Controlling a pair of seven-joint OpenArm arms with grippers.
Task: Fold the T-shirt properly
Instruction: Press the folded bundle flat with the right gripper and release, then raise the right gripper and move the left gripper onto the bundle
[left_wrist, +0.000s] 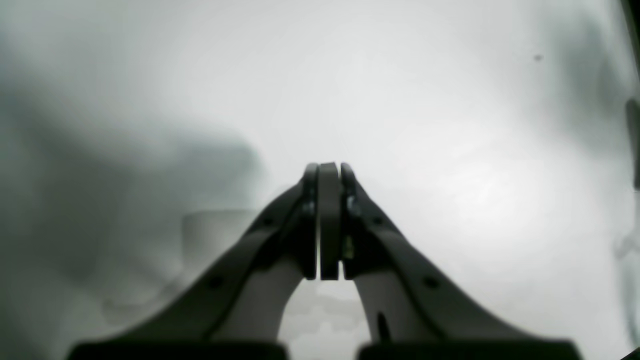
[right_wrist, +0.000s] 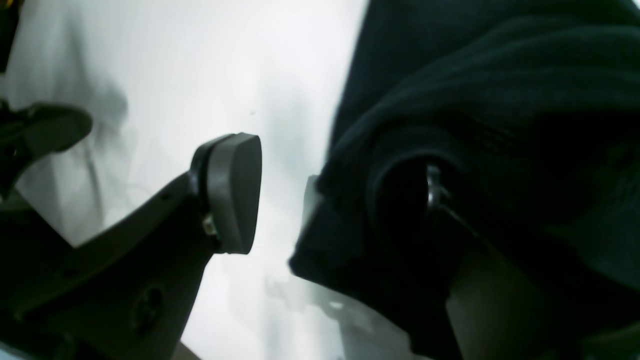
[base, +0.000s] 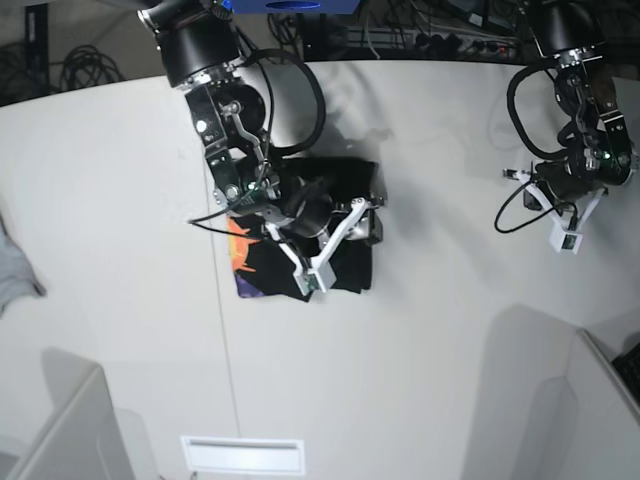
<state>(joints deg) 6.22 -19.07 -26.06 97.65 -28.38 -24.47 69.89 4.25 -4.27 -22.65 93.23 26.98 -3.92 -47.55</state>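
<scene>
White tabletop (base: 420, 330) under two arms, dark cables (base: 80, 65) lying behind its far edge.

The T-shirt (base: 330, 215), soft black cloth bunched into a rough square with orange-and-purple print at one side, lies mid-tabletop beneath the right gripper (right_wrist: 320, 200), whose fingers are parted, cloth draped over one. The left gripper (left_wrist: 329, 172), pads pressed together on nothing, hangs well apart over bare surface.

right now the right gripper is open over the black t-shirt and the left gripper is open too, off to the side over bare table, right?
Not quite. The left gripper is shut: the left wrist view shows its pads pressed together with nothing between them. The rest holds: the right gripper is open at the black T-shirt, and the left one is off to the side over bare table.
</scene>
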